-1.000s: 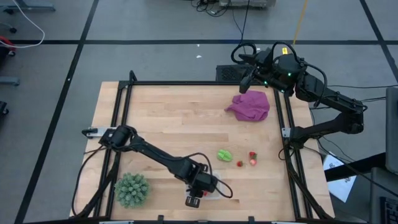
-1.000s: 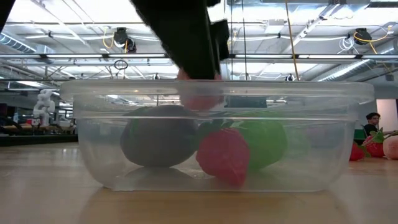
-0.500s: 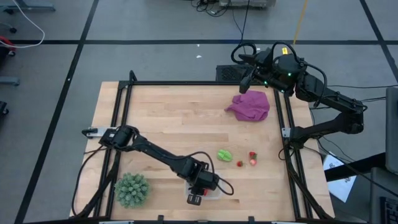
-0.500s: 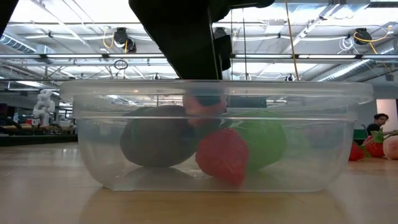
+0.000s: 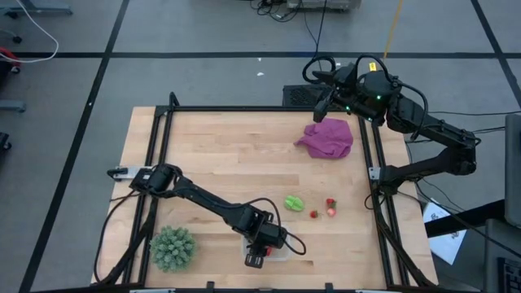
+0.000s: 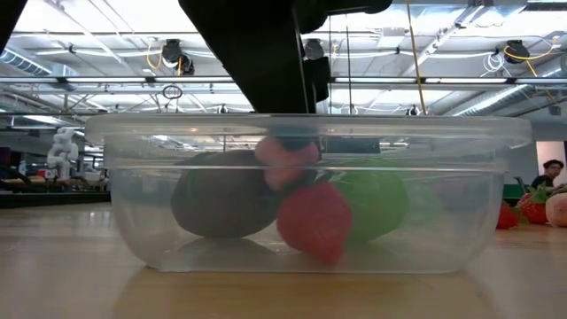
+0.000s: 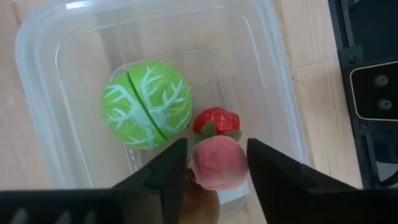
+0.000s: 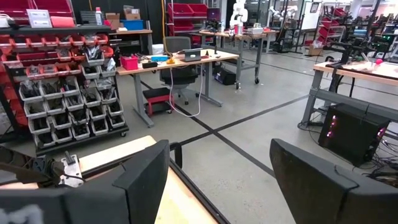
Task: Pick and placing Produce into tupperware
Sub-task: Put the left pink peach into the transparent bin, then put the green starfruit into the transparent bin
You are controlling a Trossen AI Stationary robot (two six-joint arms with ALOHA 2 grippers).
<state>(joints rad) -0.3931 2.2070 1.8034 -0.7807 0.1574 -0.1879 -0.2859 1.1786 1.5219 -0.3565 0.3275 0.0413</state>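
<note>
a pink piece (image 7: 216, 163) is flanked by the parted fingers of the left gripper (image 7: 216, 167) inside the tupperware (image 7: 37, 74) (beside a green cabbage (image 7: 147, 104)); the right gripper (image 8: 219, 180) is held spread.

Robotics lab or industrial workshop. Grey concrete floor (image 5: 203, 81) marked with dark tape lines, loose cables (image 5: 285, 10) on it. Wooden surface (image 5: 228, 163) in a black metal frame. Right wrist view shows red parts bins (image 8: 37, 59) on racks, a workbench (image 8: 180, 62) with an office chair (image 8: 180, 50), a white humanoid robot (image 8: 237, 14) far back. Low view shows ceiling trusses (image 6: 425, 80) and hanging lights (image 6: 174, 55).
</note>
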